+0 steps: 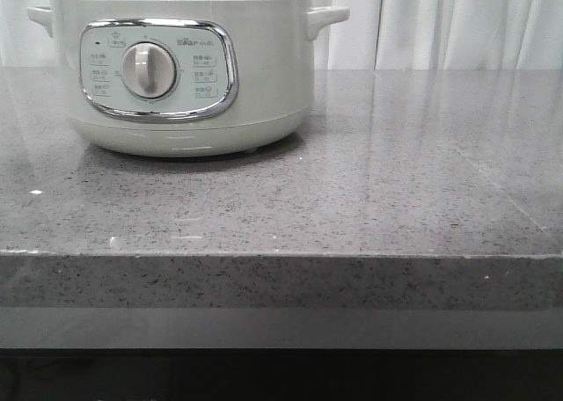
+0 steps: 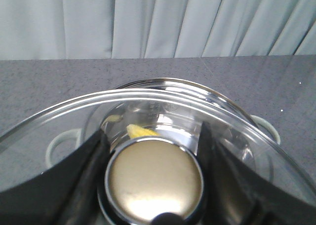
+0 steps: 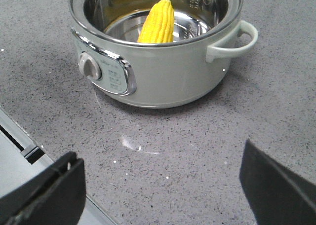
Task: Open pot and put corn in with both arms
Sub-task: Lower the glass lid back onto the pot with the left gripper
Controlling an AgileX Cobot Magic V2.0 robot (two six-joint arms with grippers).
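Grey speckled counter before pale curtains, pot (image 3: pixel 158 57) open with corn (image 3: pixel 158 22) leaning inside; left gripper (image 2: pixel 153 180) clamped on glass lid (image 2: pixel 148 111) knob, slippery, fragile, best held there; right gripper (image 3: pixel 163 185) spread, empty.

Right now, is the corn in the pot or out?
In. The corn leans inside the open pot; the left claw holds the lid.
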